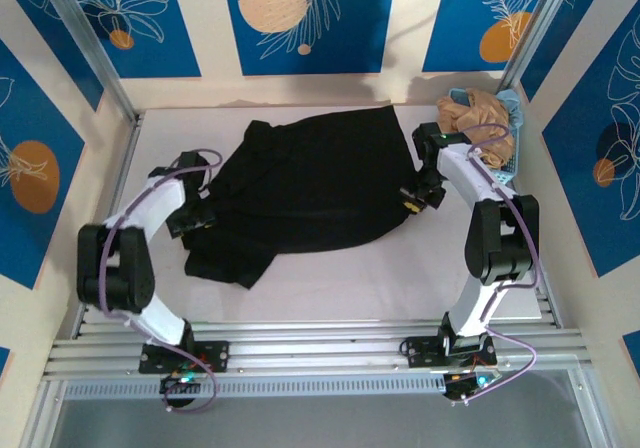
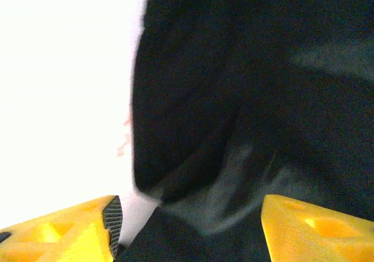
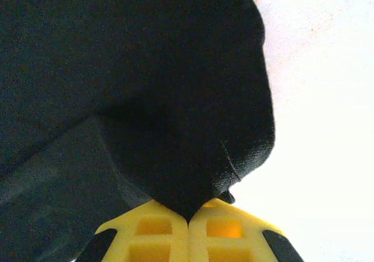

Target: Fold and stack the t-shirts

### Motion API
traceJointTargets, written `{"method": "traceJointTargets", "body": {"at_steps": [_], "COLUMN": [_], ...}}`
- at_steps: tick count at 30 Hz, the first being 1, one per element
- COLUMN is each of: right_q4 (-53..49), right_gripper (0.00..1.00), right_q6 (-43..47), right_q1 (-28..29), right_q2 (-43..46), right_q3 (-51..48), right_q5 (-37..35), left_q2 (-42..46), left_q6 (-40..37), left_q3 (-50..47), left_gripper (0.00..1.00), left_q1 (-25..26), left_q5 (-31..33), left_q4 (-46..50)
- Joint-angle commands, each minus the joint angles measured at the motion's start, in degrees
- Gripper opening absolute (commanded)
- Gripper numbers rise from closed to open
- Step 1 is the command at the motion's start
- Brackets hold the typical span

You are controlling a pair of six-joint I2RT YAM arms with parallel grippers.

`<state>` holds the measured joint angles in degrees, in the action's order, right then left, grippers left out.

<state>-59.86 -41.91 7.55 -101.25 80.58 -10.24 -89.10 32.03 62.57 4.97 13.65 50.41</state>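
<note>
Table (image 1: 330, 293): white, with a bare strip nearest the arm bases.
Left gripper (image 1: 190, 220): fingers spread wide at the left edge of the black t-shirt (image 1: 310, 183), cloth lying between them.
Right gripper (image 1: 416, 198): fingers pressed together, pinching the shirt's right edge.
Black t-shirt: spread rumpled across mid-table.
Tan t-shirt (image 1: 478, 118): bunched in the light blue basket (image 1: 513, 108), far right corner.

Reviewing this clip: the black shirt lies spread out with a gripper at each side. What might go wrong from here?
1. The right gripper pinches only a small peak of the black t-shirt, so the cloth may slip out under pull.
2. The left gripper is open with cloth between its fingers but not clamped. A lift now would likely drag the shirt to one side.
3. The shirt's near-left corner is bunched, and folding over it could trap creases.
</note>
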Motion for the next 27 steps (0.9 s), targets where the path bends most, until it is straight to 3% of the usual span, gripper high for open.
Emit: {"method": "traceJointTargets", "body": {"at_steps": [1, 8, 13, 15, 16, 19, 20, 27], "right_q4": [-0.6, -0.4, -0.7, -0.6, -0.6, -0.2, 0.0, 1.8], "right_gripper": [0.0, 0.0, 0.0, 0.0, 0.0, 0.0, 0.0, 0.0], "right_q6": [0.4, 0.9, 0.8, 0.6, 0.5, 0.5, 0.7, 2.9], "right_q1": [0.4, 1.3, 1.2, 1.2, 1.2, 1.4, 1.5, 3.3], "right_q2": [3.0, 5.6, 7.0, 7.6, 7.9, 8.9, 9.4, 12.4], "right_q3": [-2.9, -6.5, -7.9, -8.3, -8.4, -8.8, -8.8, -2.3], "right_q5": [1.5, 2.6, 2.5, 2.7, 2.8, 3.3, 3.7, 4.9], "left_q2": [8.4, 3.0, -2.7, -4.3, -4.6, -3.2, -1.9, 7.5], "left_q6": [-0.5, 1.9, 5.2, 5.9, 6.2, 7.1, 7.5, 13.2], "left_q3": [-6.0, -10.7, -13.3, -13.9, -14.0, -12.0, -10.5, 3.7], "left_gripper": [0.68, 0.74, 0.68, 0.61, 0.52, 0.12, 0.03, 0.0], "left_q1": [-0.4, -0.4, -0.3, -0.3, -0.3, -0.3, -0.3, -0.2], "left_q5": [-0.5, -5.9, -9.5, -9.3, -8.8, -7.2, -6.9, -5.4], "left_q4": [5.8, 3.2, -1.5, -2.6, -3.2, -4.0, -4.0, -1.9]}}
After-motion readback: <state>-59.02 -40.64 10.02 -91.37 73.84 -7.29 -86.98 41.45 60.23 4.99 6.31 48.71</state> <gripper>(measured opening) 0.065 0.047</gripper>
